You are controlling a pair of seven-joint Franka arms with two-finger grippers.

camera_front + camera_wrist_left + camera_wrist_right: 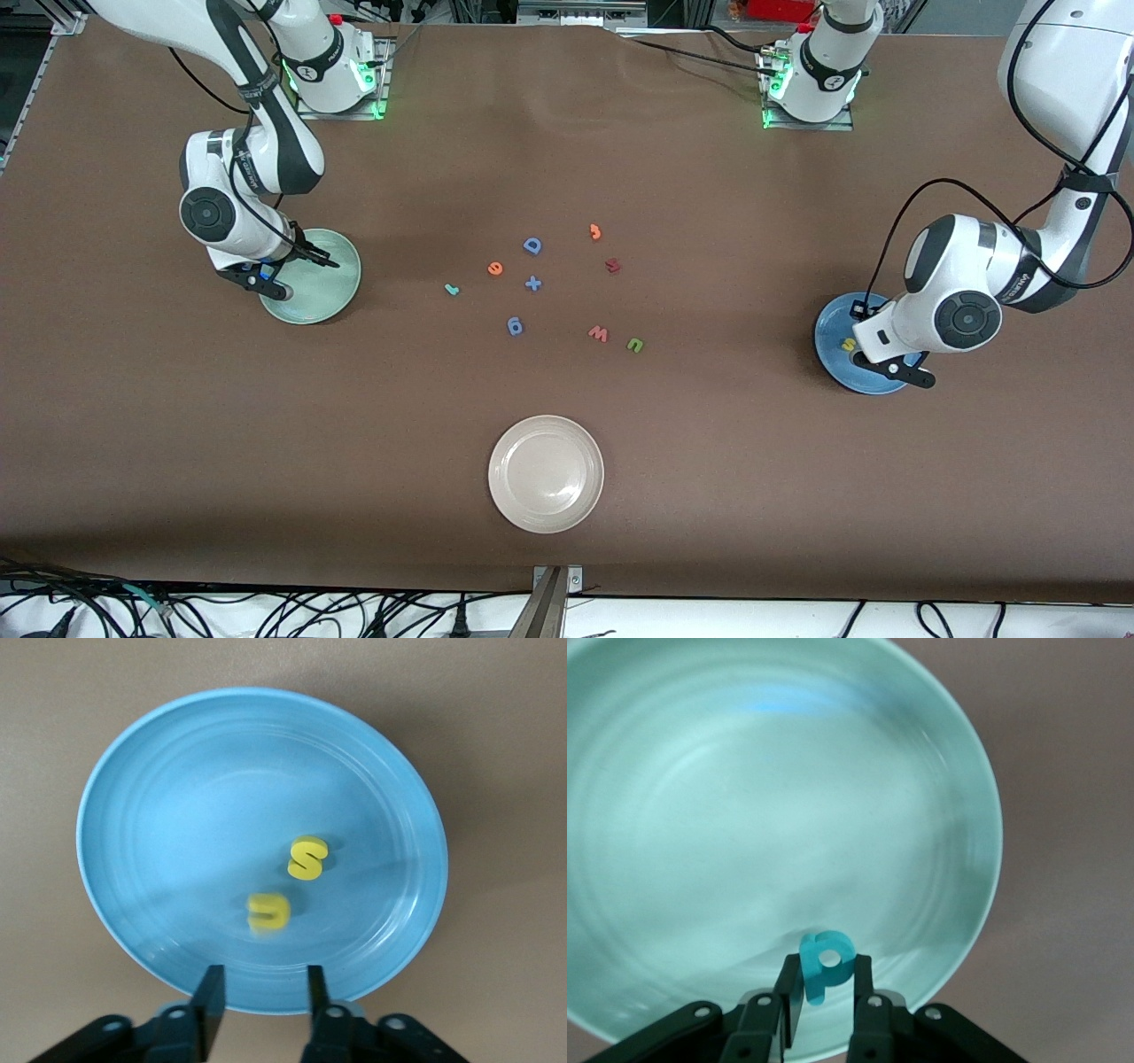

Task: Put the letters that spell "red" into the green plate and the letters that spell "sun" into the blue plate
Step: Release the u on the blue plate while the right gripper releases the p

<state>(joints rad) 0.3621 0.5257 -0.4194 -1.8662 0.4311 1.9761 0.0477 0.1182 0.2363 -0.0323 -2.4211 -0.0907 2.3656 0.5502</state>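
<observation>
Holding the teal d (pixel 825 962) clenched in my right pincer (pixel 826 992) over the green plate (pixel 673 815) below; left pincer (pixel 264 992) released above the blue plate (pixel 177 797); next, let go

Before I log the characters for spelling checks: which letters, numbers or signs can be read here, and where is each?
"s": yellow s in the blue plate.
"d": teal d in the right gripper.
"D", "e", "+", "3", "w": on the table.
Arm markings: too small.

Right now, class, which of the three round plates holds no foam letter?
The cream-white plate, nearest the front camera; the blue plate holds two yellow letters.
</observation>
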